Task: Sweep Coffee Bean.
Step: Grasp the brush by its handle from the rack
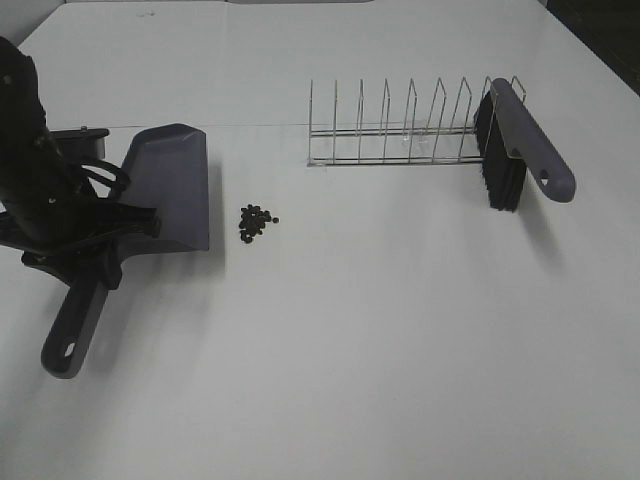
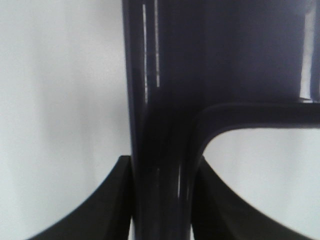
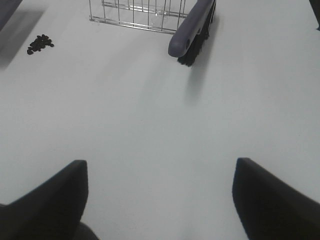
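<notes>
The coffee beans [image 1: 257,222] lie in a small dark cluster on the white table, just right of the grey dustpan [image 1: 170,190]; they also show in the right wrist view [image 3: 40,43]. The dustpan's open edge faces the beans. My left gripper [image 1: 97,258] is shut on the dustpan's handle [image 2: 160,125], with the pan resting on the table. The grey brush [image 1: 522,140] with black bristles leans in the wire rack [image 1: 400,135] at the back right; it also shows in the right wrist view [image 3: 192,27]. My right gripper [image 3: 160,172] is open and empty, well short of the brush.
The wire rack [image 3: 135,12] stands behind and to the right of the beans. The table's [image 1: 380,340] dark far-right edge [image 1: 600,40] is near the brush.
</notes>
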Robot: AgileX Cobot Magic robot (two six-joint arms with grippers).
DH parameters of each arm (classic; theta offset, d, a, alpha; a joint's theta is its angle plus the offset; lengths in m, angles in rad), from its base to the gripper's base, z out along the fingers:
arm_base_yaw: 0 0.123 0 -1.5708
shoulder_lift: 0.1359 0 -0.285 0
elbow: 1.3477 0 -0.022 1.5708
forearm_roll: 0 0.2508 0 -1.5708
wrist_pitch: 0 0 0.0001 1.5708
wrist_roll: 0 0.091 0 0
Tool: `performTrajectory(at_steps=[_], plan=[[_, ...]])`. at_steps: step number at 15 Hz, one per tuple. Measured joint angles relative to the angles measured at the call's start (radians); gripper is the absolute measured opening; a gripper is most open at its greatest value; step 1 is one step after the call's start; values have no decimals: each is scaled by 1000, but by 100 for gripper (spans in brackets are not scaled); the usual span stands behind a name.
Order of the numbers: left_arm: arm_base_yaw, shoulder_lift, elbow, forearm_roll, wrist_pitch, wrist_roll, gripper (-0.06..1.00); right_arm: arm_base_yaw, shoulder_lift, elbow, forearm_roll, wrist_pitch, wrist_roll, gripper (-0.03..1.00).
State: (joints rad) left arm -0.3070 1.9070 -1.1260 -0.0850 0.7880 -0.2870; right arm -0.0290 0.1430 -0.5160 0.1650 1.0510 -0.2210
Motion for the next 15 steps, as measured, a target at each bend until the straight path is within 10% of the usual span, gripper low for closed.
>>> performTrajectory(at_steps=[6,15], plan=[[0,0,0,13,-1,17,27,0,396,-31,114,-410,-4,65],[0,0,0,14,-4,40,26,0,1208,-539,122,-459,-23,63]])
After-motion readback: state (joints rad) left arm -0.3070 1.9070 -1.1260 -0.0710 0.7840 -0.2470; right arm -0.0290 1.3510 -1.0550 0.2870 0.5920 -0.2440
